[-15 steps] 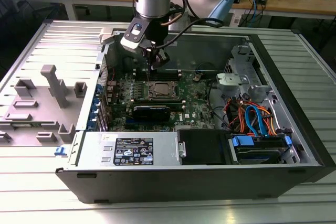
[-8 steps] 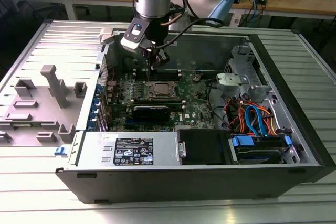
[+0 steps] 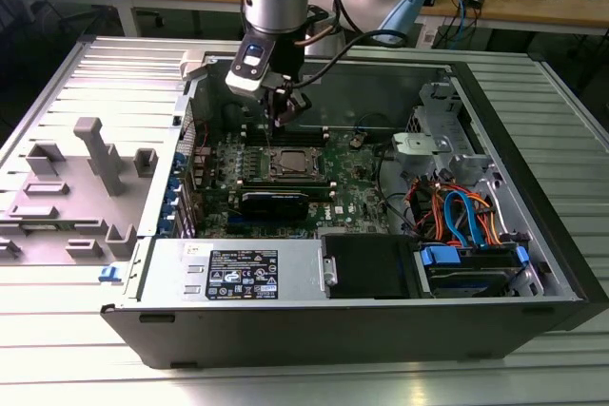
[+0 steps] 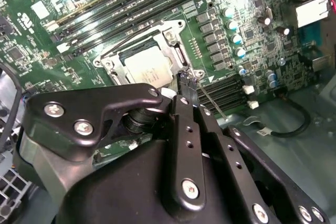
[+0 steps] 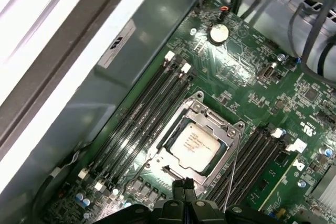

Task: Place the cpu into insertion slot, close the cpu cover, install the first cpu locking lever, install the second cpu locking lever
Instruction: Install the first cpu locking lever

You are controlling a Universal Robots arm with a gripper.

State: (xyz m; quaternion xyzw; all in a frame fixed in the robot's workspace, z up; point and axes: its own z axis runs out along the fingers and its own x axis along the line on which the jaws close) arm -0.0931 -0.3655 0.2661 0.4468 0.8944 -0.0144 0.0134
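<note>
Gripper [image 5: 185, 188] clenched shut on nothing; I judge my closed tips serve as a pusher, poised just beside the wire locking lever [image 5: 232, 171]. Cpu [image 5: 193, 145] sits in insertion slot [image 5: 167, 170], cpu cover [image 5: 218, 123] down over it.

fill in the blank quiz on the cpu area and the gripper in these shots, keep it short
1. The cpu cover is ___, not open, framing the cpu.
2. The gripper, beside the cpu cover, has its fingers ___.
3. The motherboard is ___ in colour.
4. Long black memory slots flank the cpu cover on ___ sides.

Missing words: closed; shut; green; both
</note>
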